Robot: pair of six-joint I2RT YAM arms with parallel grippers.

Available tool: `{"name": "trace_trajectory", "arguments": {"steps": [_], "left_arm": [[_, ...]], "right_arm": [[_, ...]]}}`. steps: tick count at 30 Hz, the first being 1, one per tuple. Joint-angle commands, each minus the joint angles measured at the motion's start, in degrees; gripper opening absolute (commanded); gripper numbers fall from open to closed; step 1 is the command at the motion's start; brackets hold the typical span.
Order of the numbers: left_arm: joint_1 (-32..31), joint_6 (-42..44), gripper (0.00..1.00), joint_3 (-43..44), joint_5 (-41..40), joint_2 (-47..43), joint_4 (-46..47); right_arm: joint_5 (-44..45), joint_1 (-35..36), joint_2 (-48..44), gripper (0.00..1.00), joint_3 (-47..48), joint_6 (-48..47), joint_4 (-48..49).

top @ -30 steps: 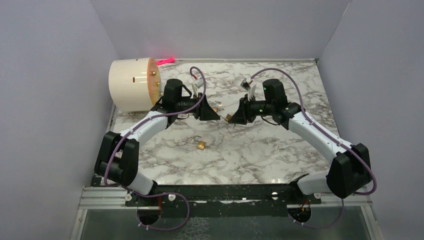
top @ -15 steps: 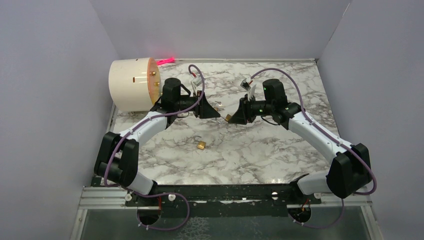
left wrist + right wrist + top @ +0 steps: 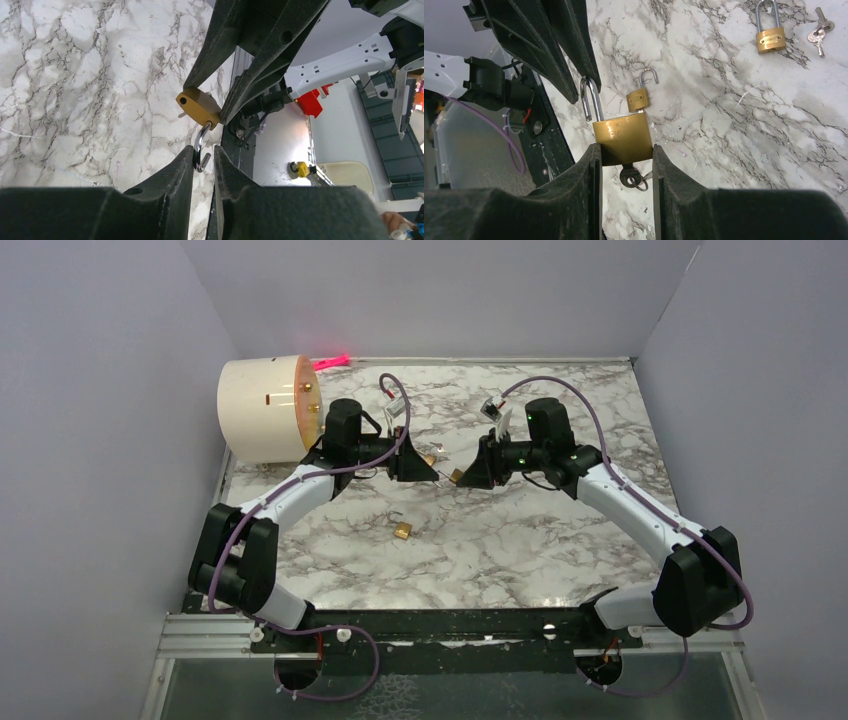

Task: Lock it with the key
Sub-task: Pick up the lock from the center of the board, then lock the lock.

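Clenching padlock (image 3: 623, 137) body in right claw (image 3: 625, 150), straddling its shackle (image 3: 200, 144) with left claw (image 3: 202, 155), key (image 3: 630, 176) in its base, mid-frame over grey-veined marble bench (image 3: 520, 540) between lilac walls (image 3: 440, 290).

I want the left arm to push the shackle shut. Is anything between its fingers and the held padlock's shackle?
Nothing visible does. The left fingers straddle the open shackle of the padlock gripped by the right fingers. The small padlock lies on the table below, apart.
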Motion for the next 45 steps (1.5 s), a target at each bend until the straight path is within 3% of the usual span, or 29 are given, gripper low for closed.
{"name": "trace_trajectory", "arguments": {"steps": [1,2,14,16,20,21,23,28,37,45], "left_arm": [[0.1,0.6,0.13,0.0,3.1,-0.9,1.5],[0.1,0.8,0.01,0.0,3.3,-1.1,1.6],[0.0,-0.2,0.00,-4.4,6.2,-8.6,10.9],[-0.1,-0.7,0.00,-5.5,5.4,-9.9,12.7],[-0.1,-1.9,0.00,-7.3,1.9,-12.0,14.8],[-0.1,-2.3,0.00,-7.5,1.0,-12.4,15.4],[0.0,-3.4,0.00,-7.9,-0.8,-13.3,17.1],[0.2,-5.1,0.00,-7.8,-7.4,-16.8,21.1],[0.4,-9.9,0.00,-9.3,-22.9,-22.0,31.9],[0.5,-17.0,0.00,-8.6,-29.6,-20.9,43.0]], "right_arm": [[-1.9,0.2,0.3,0.16,0.5,-0.8,-0.2],[-1.9,0.2,0.3,0.16,0.5,-0.8,-0.2],[-3.4,0.2,1.7,0.16,1.1,-0.3,0.6],[-4.3,0.2,2.3,0.19,1.7,-0.3,0.6],[-3.3,0.1,1.9,0.69,3.6,-0.9,-0.2],[-2.0,0.2,1.2,0.88,3.9,-0.8,0.0],[1.3,0.2,-0.5,0.98,4.9,-0.3,0.6],[3.9,0.2,-4.4,1.00,7.7,0.0,4.0],[-10.5,0.2,-5.3,0.94,6.9,3.9,19.1],[-16.4,0.2,-3.2,0.90,10.8,5.4,31.1]]}}
